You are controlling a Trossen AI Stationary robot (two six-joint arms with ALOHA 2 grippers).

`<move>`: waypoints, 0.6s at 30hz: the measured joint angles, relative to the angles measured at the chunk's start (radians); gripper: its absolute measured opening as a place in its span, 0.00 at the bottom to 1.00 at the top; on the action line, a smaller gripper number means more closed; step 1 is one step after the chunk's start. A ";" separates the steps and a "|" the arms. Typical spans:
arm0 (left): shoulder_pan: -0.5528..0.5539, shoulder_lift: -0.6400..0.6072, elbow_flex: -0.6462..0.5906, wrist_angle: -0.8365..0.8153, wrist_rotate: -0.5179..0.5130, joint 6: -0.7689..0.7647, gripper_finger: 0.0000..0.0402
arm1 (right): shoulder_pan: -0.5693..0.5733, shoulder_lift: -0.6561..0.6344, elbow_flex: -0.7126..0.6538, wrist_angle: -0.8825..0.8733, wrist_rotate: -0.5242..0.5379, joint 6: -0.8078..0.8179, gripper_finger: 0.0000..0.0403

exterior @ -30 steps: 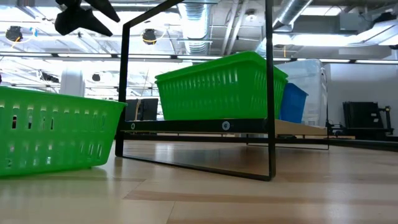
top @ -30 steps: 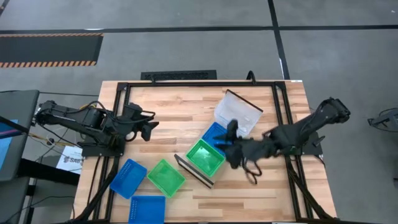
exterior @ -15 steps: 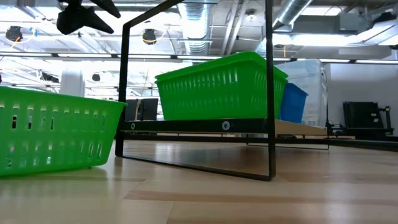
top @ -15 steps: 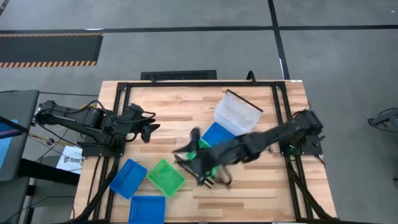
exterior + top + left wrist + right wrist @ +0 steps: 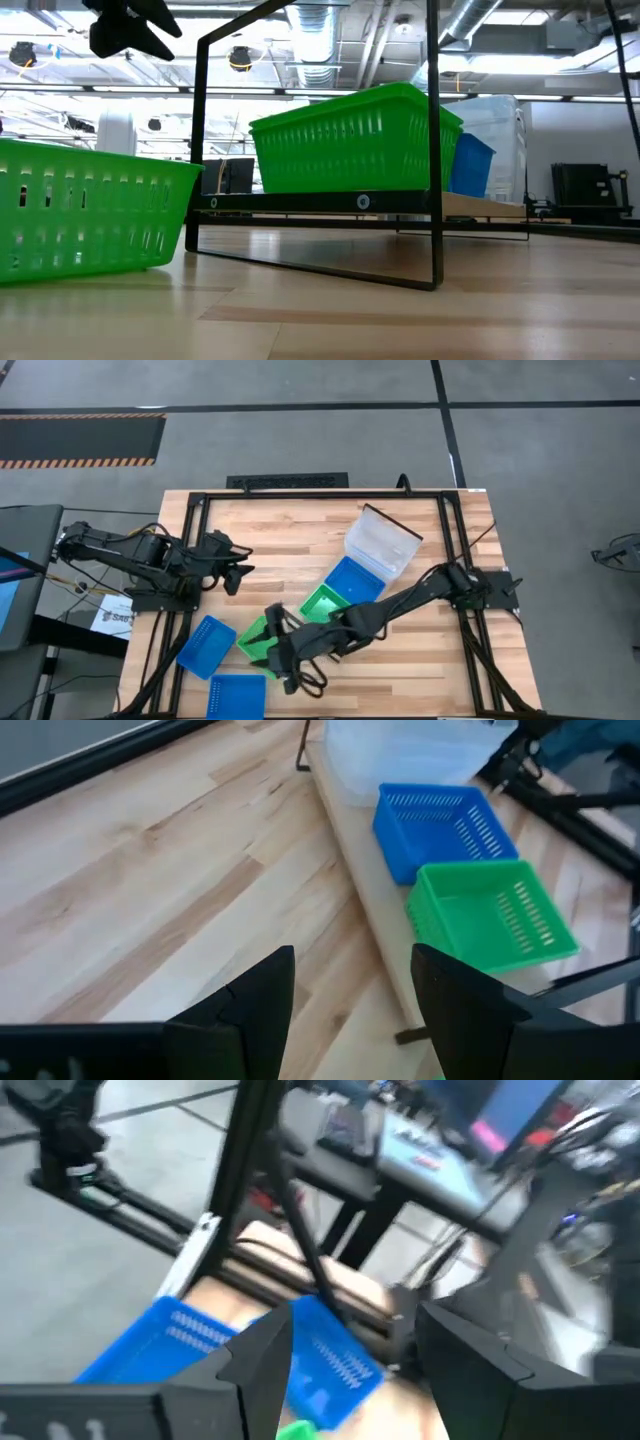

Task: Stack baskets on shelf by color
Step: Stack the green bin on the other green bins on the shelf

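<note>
From above, the right gripper (image 5: 292,660) is reaching over the green basket (image 5: 262,641) near the table's front edge, likely to fetch it. At table level, another green basket (image 5: 355,138) is sitting on the shelf (image 5: 480,206). Both wrist views are showing fingers apart; the left gripper (image 5: 350,995) is facing perforated plastic baskets lined along the board.

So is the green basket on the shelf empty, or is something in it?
Empty. The left wrist view looks down into the green basket on the shelf, and only its bare slotted bottom and walls show. The blue basket beside it is empty too.
</note>
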 joint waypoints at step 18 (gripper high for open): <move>0.000 0.000 0.000 -0.088 0.004 0.039 0.47 | 0.017 0.083 0.046 -0.311 -0.095 0.006 0.58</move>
